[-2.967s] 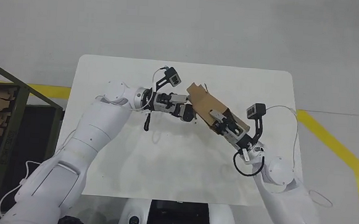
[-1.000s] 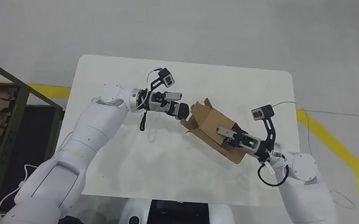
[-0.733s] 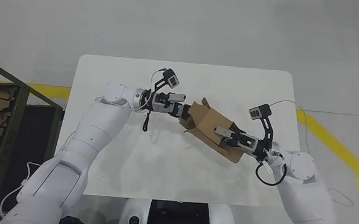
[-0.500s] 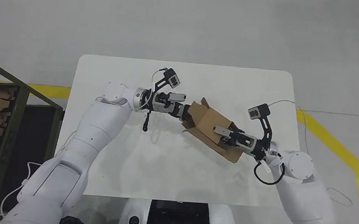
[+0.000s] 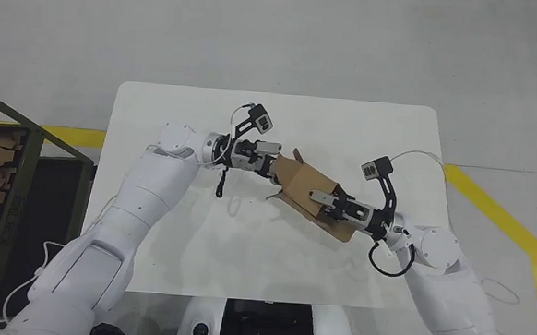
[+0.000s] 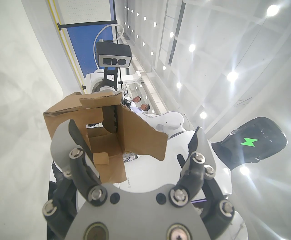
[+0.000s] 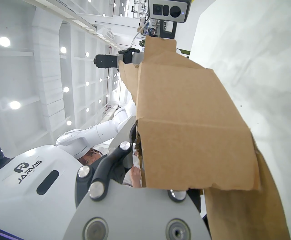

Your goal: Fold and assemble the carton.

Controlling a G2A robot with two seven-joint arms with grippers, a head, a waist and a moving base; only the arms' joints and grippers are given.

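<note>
- Holding the carton [image 5: 306,186] over the white table [image 5: 171,245], the right gripper [image 5: 336,205] pinched one end.
- The left gripper [image 5: 274,167] stood spread at the opposite end's open flaps.

CHANGE | carton [image 5: 306,188] moves over bench [image 5: 169,124] toward left gripper [image 5: 273,166], gap narrows | right gripper [image 5: 328,203] travels with it, arm draws inward

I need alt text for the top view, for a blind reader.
A partly folded brown carton is held over a white table by the right gripper, which grips one end. The open left gripper is at the carton's other end.
</note>
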